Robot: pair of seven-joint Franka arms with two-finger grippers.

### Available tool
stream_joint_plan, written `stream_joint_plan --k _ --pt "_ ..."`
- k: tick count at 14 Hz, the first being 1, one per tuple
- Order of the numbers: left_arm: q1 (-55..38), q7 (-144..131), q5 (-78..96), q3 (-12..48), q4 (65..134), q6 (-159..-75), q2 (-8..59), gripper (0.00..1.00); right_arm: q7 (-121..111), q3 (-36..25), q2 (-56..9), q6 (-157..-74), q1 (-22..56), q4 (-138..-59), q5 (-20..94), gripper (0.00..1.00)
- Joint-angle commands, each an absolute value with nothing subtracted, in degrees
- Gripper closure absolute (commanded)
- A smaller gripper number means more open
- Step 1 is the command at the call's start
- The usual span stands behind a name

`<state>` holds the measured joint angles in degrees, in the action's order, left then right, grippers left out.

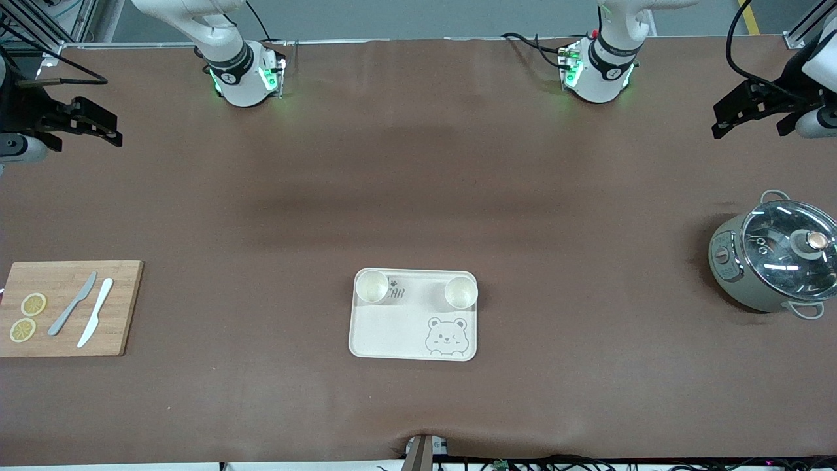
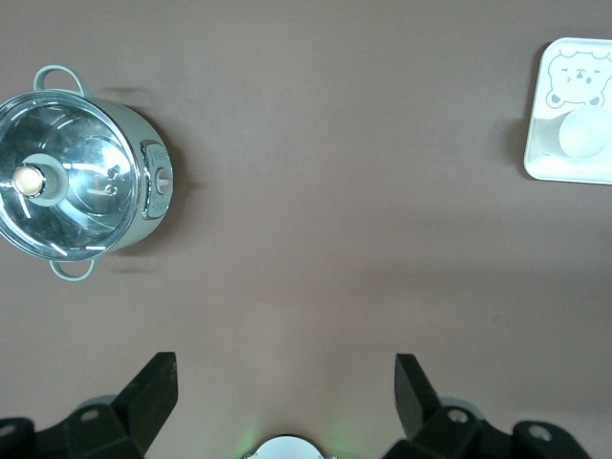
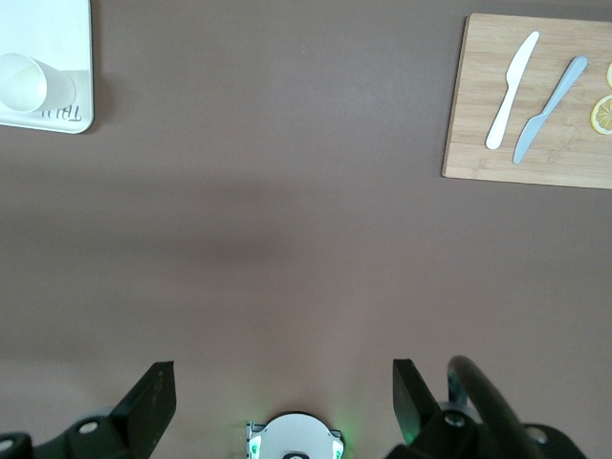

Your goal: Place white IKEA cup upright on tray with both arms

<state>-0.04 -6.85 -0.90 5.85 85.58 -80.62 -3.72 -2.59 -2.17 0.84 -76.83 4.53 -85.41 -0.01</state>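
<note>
The cream bear tray [image 1: 392,333] lies mid-table, near the front camera. Two white cups stand upright on its two corners farther from the camera: one [image 1: 371,286] toward the right arm's end, one [image 1: 461,292] toward the left arm's end. My left gripper [image 1: 745,121] is open and empty, up over the table's left-arm end. My right gripper [image 1: 98,127] is open and empty, up over the right-arm end. The left wrist view shows its open gripper [image 2: 284,368], the tray [image 2: 535,143] and one cup [image 2: 585,134]. The right wrist view shows its open gripper [image 3: 282,368], the tray [image 3: 67,38] and the other cup [image 3: 24,84].
A wooden cutting board [image 1: 124,307] with two knives and two lemon slices lies at the right arm's end. A grey-green pot with a glass lid [image 1: 778,255] stands at the left arm's end. Bare brown table lies between the tray and the arm bases.
</note>
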Motion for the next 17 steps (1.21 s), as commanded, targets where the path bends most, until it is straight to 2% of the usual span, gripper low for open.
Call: stream_joint_plan --k 1,17 --pt "0.44 -7.12 -1.49 6.42 85.87 -79.28 -4.66 0.00 -3.34 -1.85 0.62 -76.64 3.69 -84.55 1.05 0.00" --pt "0.44 -6.15 -1.76 6.42 85.61 -78.40 -4.92 0.00 -4.91 -1.93 0.79 -76.90 3.34 -84.64 2.81 0.00"
